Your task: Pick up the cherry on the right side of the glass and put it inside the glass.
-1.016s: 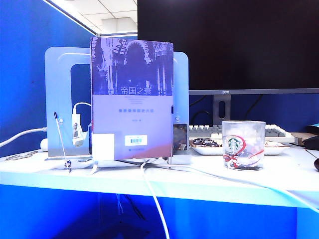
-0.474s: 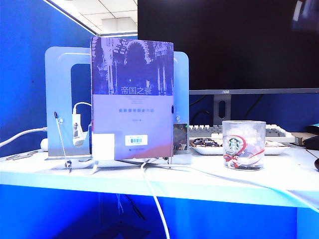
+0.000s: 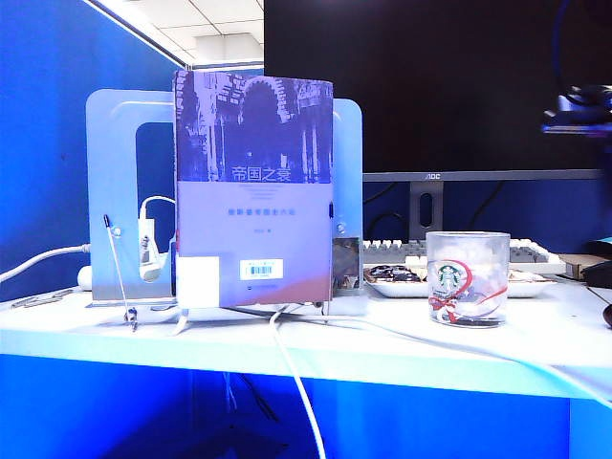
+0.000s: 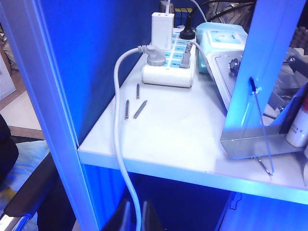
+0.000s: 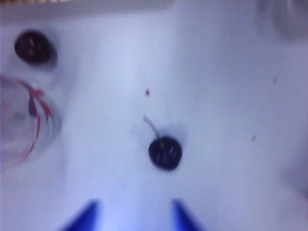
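Cherry [image 5: 165, 152] first: this small, dark, nearly black-red round fruit with a thin pale stem looks light, smooth-skinned and soft enough to bruise or squirt out of a hard squeeze. I judge the best hold to be across the widest part of the round body, with gentle pressure, rather than on the flimsy stem, which would likely slip or snap. It may also roll at a nudge, since it rests loose on the bare white tabletop [image 5: 216, 96].

It lies apart from the short, wide, clear cylindrical glass tumbler [image 5: 24, 120] with red ribbon-like curls, with open table between them. A second dark round fruit [image 5: 32, 47] sits farther off, near the glass's other flank. In the exterior view the glass [image 3: 467, 277] stands on the white shelf, but the cherry cannot be made out there.

The right gripper [image 5: 134, 216] hangs above the cherry, its two blue fingertips [image 5: 82, 216] spread apart with nothing between them, the cherry just ahead of the gap. The left gripper [image 4: 135, 217] is far away at the shelf's other end, near a white power strip [image 4: 168, 72]; its dark tips show only at the frame edge and they are almost shut.
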Available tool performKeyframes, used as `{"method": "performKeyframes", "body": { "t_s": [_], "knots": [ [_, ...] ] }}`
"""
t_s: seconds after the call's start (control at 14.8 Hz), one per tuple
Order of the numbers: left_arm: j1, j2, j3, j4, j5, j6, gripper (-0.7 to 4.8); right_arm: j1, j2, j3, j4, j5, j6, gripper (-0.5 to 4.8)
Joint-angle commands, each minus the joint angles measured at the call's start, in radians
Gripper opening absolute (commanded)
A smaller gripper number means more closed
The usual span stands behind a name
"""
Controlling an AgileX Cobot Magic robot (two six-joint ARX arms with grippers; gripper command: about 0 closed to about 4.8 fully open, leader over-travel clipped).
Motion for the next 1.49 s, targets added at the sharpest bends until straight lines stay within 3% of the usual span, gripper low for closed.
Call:
{"method": "performKeyframes", "body": {
  "t_s": [0.07,1.15,1.22,1.29,1.49],
  "knots": [
    [0.000,-0.003,-0.001,-0.012,0.005,-0.003,0.53,0.001,0.000,0.005,0.055,0.075,-0.026,4.79],
    [0.000,-0.003,-0.001,-0.012,0.004,-0.003,0.53,-0.008,0.282,0.005,0.051,0.083,-0.055,4.79],
    [0.000,-0.003,-0.001,-0.012,0.005,-0.003,0.53,-0.010,0.286,0.005,0.054,0.085,-0.055,4.49],
    [0.000,-0.003,-0.001,-0.012,0.005,-0.003,0.53,-0.010,0.286,0.005,0.073,0.088,-0.055,3.62],
    [0.000,-0.003,-0.001,-0.012,0.004,-0.003,0.53,-0.010,0.286,0.005,0.100,0.088,-0.055,3.63]
  ]
}}
